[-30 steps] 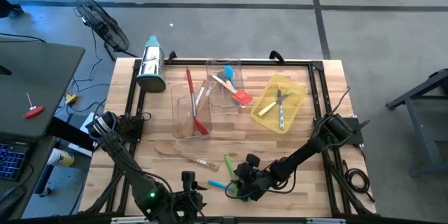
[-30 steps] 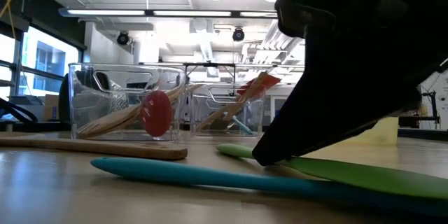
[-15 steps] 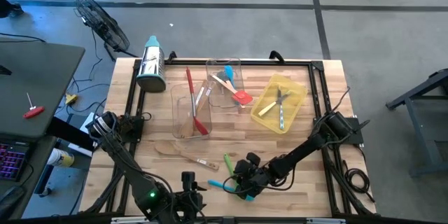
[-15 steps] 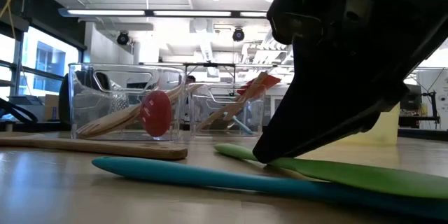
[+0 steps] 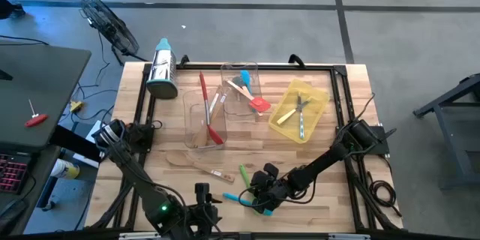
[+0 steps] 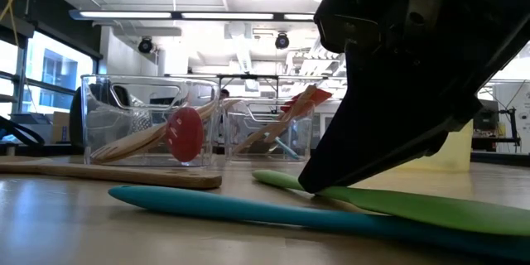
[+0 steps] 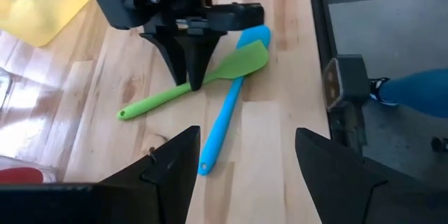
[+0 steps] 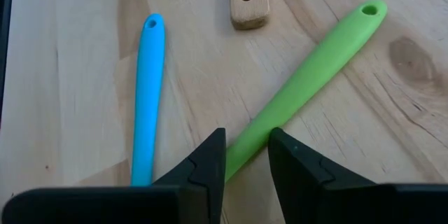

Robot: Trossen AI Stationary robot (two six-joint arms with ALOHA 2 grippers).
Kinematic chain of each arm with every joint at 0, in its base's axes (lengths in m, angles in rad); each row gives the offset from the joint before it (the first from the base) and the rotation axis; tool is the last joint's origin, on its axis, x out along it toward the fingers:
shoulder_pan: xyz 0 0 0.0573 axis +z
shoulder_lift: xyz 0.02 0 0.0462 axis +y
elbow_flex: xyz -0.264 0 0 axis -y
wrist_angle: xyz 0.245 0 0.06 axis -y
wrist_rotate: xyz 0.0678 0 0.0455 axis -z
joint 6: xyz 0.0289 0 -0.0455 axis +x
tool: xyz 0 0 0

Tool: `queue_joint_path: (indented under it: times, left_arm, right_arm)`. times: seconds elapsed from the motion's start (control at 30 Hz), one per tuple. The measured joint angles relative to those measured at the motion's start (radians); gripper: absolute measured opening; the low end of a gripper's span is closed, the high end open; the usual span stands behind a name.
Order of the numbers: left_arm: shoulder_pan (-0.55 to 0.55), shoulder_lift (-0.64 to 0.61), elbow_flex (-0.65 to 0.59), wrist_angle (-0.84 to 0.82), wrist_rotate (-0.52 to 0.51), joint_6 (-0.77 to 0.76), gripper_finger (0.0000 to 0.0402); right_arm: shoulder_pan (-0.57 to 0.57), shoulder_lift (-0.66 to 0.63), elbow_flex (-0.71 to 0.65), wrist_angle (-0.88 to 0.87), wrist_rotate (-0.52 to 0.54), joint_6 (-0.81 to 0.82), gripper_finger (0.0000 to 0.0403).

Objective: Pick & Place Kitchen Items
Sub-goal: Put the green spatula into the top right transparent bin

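Observation:
A green spatula lies on the wooden table near its front edge, its blade across the blade end of a blue spatula. Both show in the right wrist view, the green spatula and the blue spatula. My right gripper stands over the green handle and is shut on it; in the high view my right gripper is at the front centre. My left gripper is open and empty, near the front edge left of them. A wooden spoon lies flat farther left. My right gripper pinches the green spatula's handle about midway along it, between its two fingers. The fingers point down from above and lie across the handle. The spatula lies on the table with its blade end over the blue spatula.
Two clear trays at the table's middle hold red, wooden and blue utensils. A yellow tray with cutlery lies to the right. A steel grater lies at the far left. The front edge is close by.
My right gripper has shifted slightly over the green spatula's handle. The spatulas lie about where they were.

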Motion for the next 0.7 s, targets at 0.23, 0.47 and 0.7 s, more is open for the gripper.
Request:
queue_joint_path:
  times: [0.23, 0.47, 0.7]
  left_arm:
    - [0.054, 0.000, 0.000, 0.008, 0.072, 0.102, 0.0228]
    - [0.128, 0.010, -0.036, 0.015, 0.120, 0.258, 0.0228]
    - [0.157, 0.075, -0.119, 0.283, 0.148, 0.408, 0.0228]
  right_arm:
    - [0.000, 0.000, 0.000, 0.008, -0.001, -0.001, 0.0092]
    - [0.000, 0.000, -0.002, 0.018, -0.002, -0.001, 0.0092]
    - [0.000, 0.001, -0.002, 0.032, -0.004, -0.002, 0.0092]
